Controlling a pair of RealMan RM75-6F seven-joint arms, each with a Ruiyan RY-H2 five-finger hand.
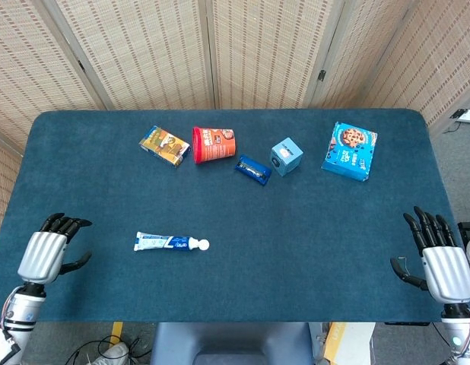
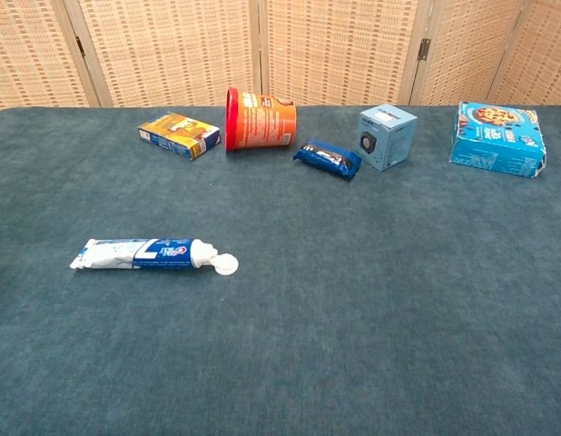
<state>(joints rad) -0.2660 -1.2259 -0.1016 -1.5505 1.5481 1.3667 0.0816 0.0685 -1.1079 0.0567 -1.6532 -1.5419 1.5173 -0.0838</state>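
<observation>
My left hand point(image 1: 46, 251) hovers over the near left part of the blue table point(image 1: 296, 251), fingers apart and holding nothing. The nearest thing to it is a toothpaste tube point(image 1: 171, 243) point(image 2: 153, 254) lying flat to its right, cap pointing right. My right hand point(image 1: 440, 262) stays open at the near right edge, far from every object. Neither hand shows in the chest view.
Along the far side lie a yellow snack box point(image 1: 164, 145) point(image 2: 179, 134), an orange cup on its side point(image 1: 213, 144) point(image 2: 260, 119), a dark blue wrapped bar point(image 1: 252, 169) point(image 2: 327, 157), a small blue box point(image 1: 286, 157) point(image 2: 387, 136) and a blue cookie box point(image 1: 350, 150) point(image 2: 497, 138). Woven screens stand behind.
</observation>
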